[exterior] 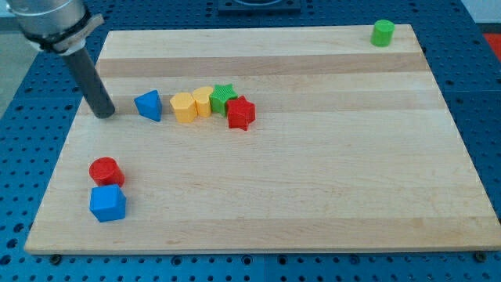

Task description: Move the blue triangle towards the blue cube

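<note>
The blue triangle (149,105) lies on the wooden board at the view's upper left. The blue cube (107,203) sits near the view's bottom left, well below the triangle. My tip (104,114) rests on the board just left of the blue triangle, a small gap apart from it. The dark rod rises from the tip toward the view's top left corner.
A red cylinder (105,170) touches the blue cube's top side. Right of the triangle sit a yellow block (183,108), a yellow cylinder (203,101), a green star (224,96) and a red star (241,113). A green cylinder (383,32) stands at the top right.
</note>
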